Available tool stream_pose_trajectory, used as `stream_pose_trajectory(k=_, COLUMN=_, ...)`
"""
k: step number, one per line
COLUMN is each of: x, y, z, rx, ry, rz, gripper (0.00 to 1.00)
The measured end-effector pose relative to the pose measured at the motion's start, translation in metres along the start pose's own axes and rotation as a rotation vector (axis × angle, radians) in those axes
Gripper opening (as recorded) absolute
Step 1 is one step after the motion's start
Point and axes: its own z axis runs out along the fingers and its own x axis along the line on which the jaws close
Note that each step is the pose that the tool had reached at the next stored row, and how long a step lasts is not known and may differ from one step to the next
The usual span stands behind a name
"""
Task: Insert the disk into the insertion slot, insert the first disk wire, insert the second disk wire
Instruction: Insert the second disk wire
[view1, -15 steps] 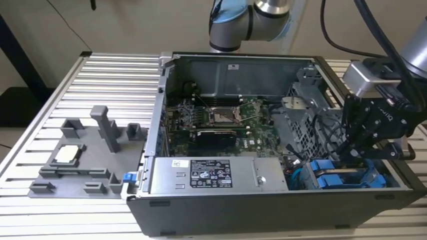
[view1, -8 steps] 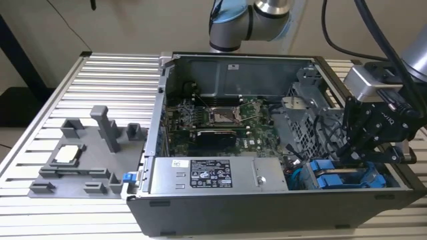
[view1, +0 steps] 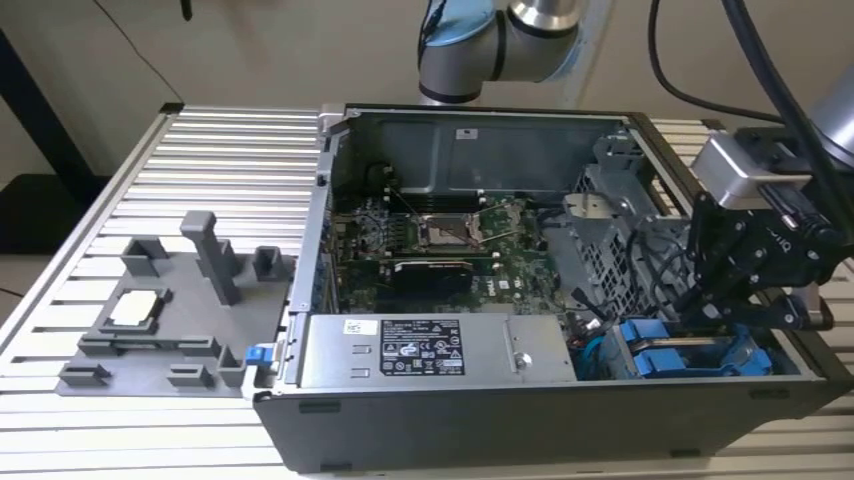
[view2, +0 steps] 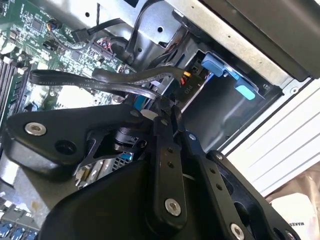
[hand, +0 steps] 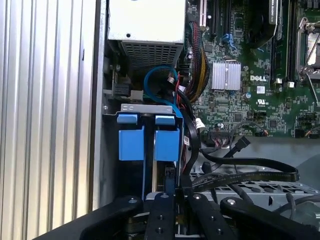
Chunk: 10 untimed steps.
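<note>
The disk (view1: 683, 357), marked by its bright blue plastic bracket, sits low in the insertion slot (hand: 148, 109) of the grey drive cage, at the corner of the open computer case (view1: 441, 425) toward the exterior view's right; in the first wrist view two blue bracket tabs (hand: 149, 135) stand side by side just under the cage's metal lip. The drive itself looks like a stiff, fairly heavy slab with a fragile connector edge, best held by the hard blue frame, not the labelled face. The wires are another matter: a flat black cable (view2: 100, 80) arcs across the second wrist view just beyond the black gripper (view2: 162, 107), thin and floppy along its length, and probably only its rigid plug end would give a sure hold. The gripper's fingers (hand: 162, 197) appear drawn close together at the black cable bundle (hand: 187, 125) beside the blue tabs, but whether they pinch a wire or plug cannot be told. Beyond lie the green motherboard (view1: 441, 240), the labelled grey power supply (view1: 434, 350), and a grey fixture tray (view1: 160, 320) on the slatted aluminium table (view1: 134, 200).
</note>
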Motion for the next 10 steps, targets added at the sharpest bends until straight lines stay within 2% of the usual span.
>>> stream_pose_trajectory(k=10, x=0.0019, y=-0.0003, z=0.0038, rx=0.0004, ry=-0.0003, rz=0.003, gripper=0.16)
